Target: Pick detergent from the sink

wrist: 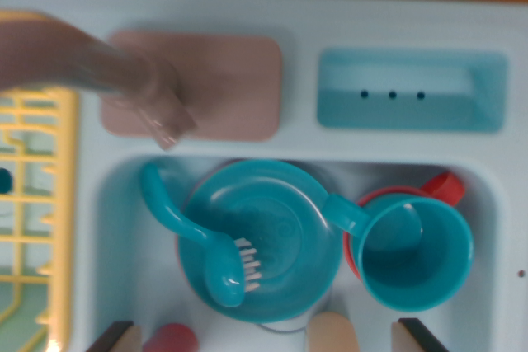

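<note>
I am looking straight down into a pale toy sink (124,245). My gripper (264,340) is open at the bottom edge, and only its two dark-tipped fingertips (113,339) show, wide apart. Between them, cut off by the frame, are a beige rounded object (332,333) and a red rounded object (170,339). I cannot tell which of the two is the detergent. Deeper in the basin lies a teal plate (276,241) with a teal dish brush (216,257) across it.
A teal cup (412,253) lies on a red cup (445,187) at the wrist view's right. A translucent faucet (99,68) reaches over a pink pad (231,80). A teal soap tray (411,91) sits behind the basin, and a yellow dish rack (37,204) stands at the left.
</note>
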